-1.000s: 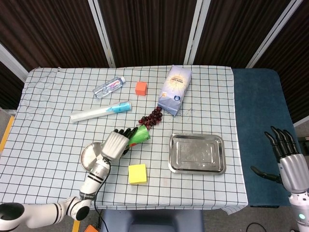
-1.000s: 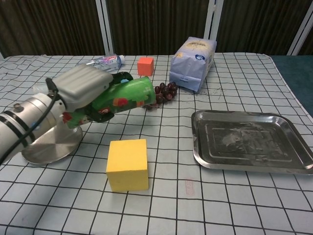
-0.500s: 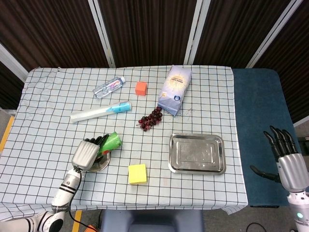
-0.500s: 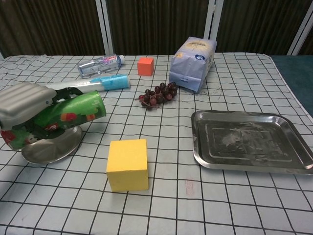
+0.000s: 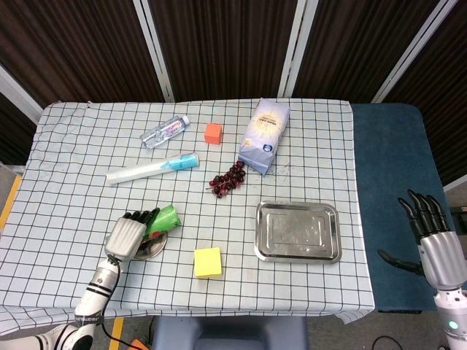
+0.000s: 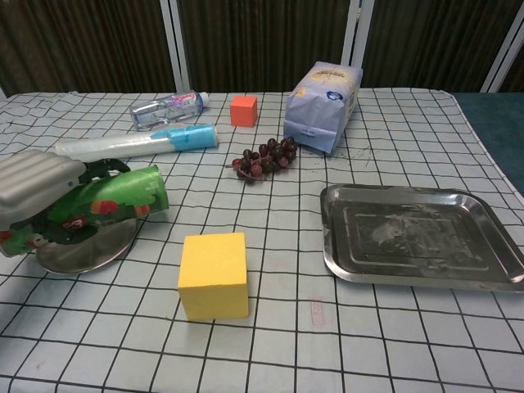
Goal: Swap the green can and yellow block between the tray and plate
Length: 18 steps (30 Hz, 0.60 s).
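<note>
Chest view shows the left hand (image 6: 37, 184) gripping the green can (image 6: 106, 205) on its side over the plate (image 6: 86, 252). Right of that hand sits the yellow block (image 6: 214, 274), then the tray (image 6: 417, 237). Far right, the right hand (image 5: 432, 233) has fingers spread, empty.

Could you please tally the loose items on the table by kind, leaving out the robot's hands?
Blocks: 2, the yellow block and an orange block
Cans: 1, the green can
Metal dishes: 2, the tray and the plate
Bottles: 1, a water bottle
Bags: 1, a paper bag
Tubes: 1, a white and blue tube
Grape bunches: 1, grapes
Total: 9
</note>
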{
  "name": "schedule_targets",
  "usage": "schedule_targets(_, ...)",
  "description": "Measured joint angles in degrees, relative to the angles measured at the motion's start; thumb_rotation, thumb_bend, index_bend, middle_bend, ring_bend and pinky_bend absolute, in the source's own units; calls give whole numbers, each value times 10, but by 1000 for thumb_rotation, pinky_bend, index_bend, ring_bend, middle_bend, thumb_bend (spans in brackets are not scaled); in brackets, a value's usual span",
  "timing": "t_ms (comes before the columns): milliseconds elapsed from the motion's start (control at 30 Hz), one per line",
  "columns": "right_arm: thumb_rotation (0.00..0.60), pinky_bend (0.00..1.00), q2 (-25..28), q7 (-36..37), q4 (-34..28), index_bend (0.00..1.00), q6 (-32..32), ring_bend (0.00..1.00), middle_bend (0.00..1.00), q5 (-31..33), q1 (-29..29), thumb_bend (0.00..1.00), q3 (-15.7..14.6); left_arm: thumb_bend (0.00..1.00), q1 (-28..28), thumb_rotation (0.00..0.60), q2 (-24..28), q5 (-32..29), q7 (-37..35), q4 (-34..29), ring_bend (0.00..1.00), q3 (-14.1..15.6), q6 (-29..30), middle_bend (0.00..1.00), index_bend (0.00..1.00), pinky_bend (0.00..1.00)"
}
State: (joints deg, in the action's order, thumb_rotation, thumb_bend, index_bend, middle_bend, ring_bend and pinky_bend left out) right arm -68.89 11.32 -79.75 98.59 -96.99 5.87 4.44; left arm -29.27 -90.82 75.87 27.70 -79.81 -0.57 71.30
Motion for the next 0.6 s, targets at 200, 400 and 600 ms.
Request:
schedule_targets(200, 600, 0, -4, -1, 5, 29, 0, 0, 0, 1, 1, 0, 2, 405, 4, 600, 16, -23, 29, -26, 79, -3, -21, 64, 0, 277)
schedule_targets(400, 600, 0, -3, -3, 4, 30, -2, 0, 0, 1, 2, 0, 1, 400, 7, 600, 28, -41, 44, -50, 45, -5, -29, 18, 0, 246)
schedule_targets(600, 600, 0, -3, -1, 4, 30, -1, 0, 0, 2, 1, 0, 2, 396, 20, 600, 74, -59, 62, -120, 27, -6, -21, 8, 0, 229)
